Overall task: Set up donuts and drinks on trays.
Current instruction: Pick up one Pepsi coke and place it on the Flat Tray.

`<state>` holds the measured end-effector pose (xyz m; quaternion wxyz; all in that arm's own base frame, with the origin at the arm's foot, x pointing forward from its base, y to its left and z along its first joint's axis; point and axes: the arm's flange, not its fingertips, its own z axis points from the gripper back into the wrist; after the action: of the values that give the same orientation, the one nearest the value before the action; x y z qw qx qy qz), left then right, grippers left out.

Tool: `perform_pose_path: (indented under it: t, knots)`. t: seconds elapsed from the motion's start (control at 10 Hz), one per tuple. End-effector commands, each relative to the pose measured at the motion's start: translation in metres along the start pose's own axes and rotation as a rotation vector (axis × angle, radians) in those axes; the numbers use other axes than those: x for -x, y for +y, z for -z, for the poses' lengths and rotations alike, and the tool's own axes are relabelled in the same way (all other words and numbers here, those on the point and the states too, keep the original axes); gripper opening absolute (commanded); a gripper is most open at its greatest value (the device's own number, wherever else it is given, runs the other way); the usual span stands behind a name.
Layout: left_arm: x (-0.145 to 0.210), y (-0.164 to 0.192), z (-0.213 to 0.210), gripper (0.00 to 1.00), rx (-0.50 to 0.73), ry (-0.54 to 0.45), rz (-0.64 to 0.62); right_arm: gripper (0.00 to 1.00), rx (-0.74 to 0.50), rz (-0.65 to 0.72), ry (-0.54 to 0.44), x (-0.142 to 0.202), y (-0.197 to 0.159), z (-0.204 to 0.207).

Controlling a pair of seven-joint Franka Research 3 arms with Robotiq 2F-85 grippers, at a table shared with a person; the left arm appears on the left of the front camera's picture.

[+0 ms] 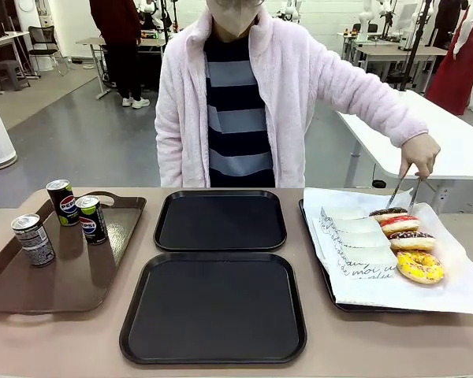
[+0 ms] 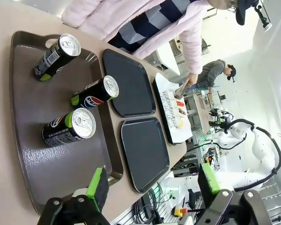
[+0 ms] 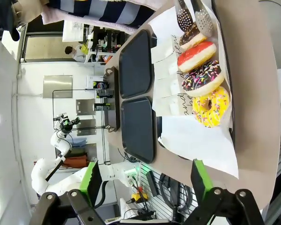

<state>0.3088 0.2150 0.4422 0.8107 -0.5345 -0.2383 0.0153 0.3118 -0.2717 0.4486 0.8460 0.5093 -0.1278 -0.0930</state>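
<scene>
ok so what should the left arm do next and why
Probably lower the open left gripper onto the nearest soda can on the brown tray: the far black tray and near black tray lie bare, all three cans stand on the brown one, and the person's tongs are at the donuts.

Two black plastic trays (image 1: pixel 221 220) look smooth, faintly sheeny; the brown tray (image 1: pixel 63 276) is glossy. Cans (image 1: pixel 33 240) have shiny metal tops. Iced donuts (image 1: pixel 419 266) lie on crinkled white paper (image 1: pixel 457 291).
</scene>
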Motion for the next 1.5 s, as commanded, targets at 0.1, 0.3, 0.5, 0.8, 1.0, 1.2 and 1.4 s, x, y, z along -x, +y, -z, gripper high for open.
perform_pose_path:
  t: [0.1,0.3,0.5,0.8,1.0,1.2,1.4]
  knots:
    - [0.000,0.000,-0.001,1.00,0.017,-0.011,0.009,1.00,-0.011,0.001,-0.002,0.000,-0.001,0.000]
    - [0.000,0.000,-0.001,1.00,0.017,-0.011,0.009,1.00,-0.011,0.001,-0.002,0.000,-0.001,0.000]
    - [0.000,0.000,0.000,1.00,0.000,0.001,0.000,1.00,-0.011,0.001,-0.002,0.000,-0.001,0.000]
    - [-0.017,-0.064,0.025,1.00,-0.277,0.087,0.145,1.00,-0.011,0.001,-0.002,0.000,-0.001,0.000]
    - [-0.024,-0.103,0.057,1.00,-0.575,0.260,0.153,1.00,-0.011,0.001,-0.002,0.000,-0.001,0.000]
    - [-0.026,-0.118,0.092,1.00,-0.791,0.354,0.131,1.00,-0.011,0.001,-0.002,0.000,-0.001,0.000]
    - [-0.034,-0.111,0.132,1.00,-0.893,0.460,0.050,1.00,-0.011,0.001,-0.002,0.000,-0.001,0.000]
